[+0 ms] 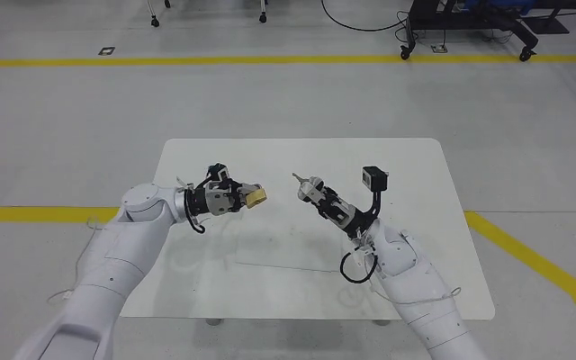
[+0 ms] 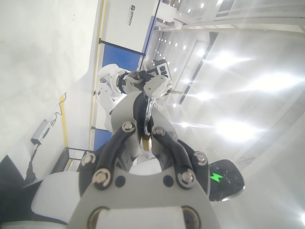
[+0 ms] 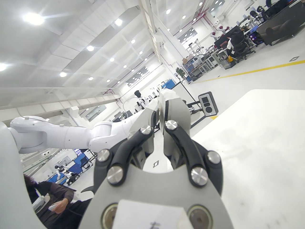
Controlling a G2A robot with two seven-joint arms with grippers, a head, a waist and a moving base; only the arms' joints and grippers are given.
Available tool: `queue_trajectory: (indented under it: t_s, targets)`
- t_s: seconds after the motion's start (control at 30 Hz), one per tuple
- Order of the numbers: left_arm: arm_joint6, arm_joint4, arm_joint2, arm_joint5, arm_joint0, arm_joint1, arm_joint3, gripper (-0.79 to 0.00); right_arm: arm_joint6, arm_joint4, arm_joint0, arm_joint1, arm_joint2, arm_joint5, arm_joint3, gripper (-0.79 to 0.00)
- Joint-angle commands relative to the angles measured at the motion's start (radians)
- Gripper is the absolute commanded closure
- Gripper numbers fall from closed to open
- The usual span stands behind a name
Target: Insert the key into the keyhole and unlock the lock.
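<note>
Over the middle of the white rectangular table [image 1: 423, 261], both arms were up and facing each other, and this was the lining-up before the insertion. The left jaws were clamped tight on the small brass padlock with the silver shackle [image 1: 256, 196], its brass body sticking out past the fingertips toward the other arm. That was surely why it was held that way: the body was offered clear, so the key could get at it. In the left wrist view the brass body [image 2: 146, 144] showed in the gap between the closed fingers, with a silvery curve beyond it that was probably the shackle. Which face carried the keyhole couldn't be told.

Across the gap, the right jaws were pinched narrow on the small silver key [image 1: 296, 177], with its blade poking forward beyond the tips. From the left wrist view the key [image 2: 175, 92] jutted out sideways from the far jaws. It was gripped by the head, by the look of it, which left the blade free to enter and turn.

Key and padlock were near each other but apart, nothing touching. Insertion had not yet begun, and the tip looked a little off the lock's line, so the next move called for fine alignment before any push.
</note>
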Motion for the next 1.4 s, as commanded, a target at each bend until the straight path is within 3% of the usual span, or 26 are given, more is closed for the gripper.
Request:
queue_trajectory:
  t_s: [0.0,0.43,0.73,1.03,1.37]
  targets:
    - [0.001,0.0,0.007,-0.011,-0.009,-0.006,0.019,0.0,-0.011,-0.011,-0.01,0.001,0.007,0.006,-0.012,0.0]
    - [0.019,0.015,0.011,-0.018,-0.008,-0.007,0.008,0.0,-0.027,-0.002,-0.016,0.001,0.015,0.027,-0.017,0.0]
    - [0.166,-0.019,-0.068,-0.007,0.053,0.013,-0.11,0.0,-0.203,-0.361,-0.116,0.009,0.088,0.105,-0.173,0.0]
    - [0.353,-0.057,-0.059,-0.105,0.086,-0.011,-0.211,0.0,-0.278,-0.397,-0.155,-0.006,0.046,0.253,-0.233,0.0]
    - [0.369,-0.06,-0.027,-0.087,0.07,-0.027,-0.202,0.0,-0.301,-0.42,-0.163,-0.01,0.031,0.265,-0.245,0.0]
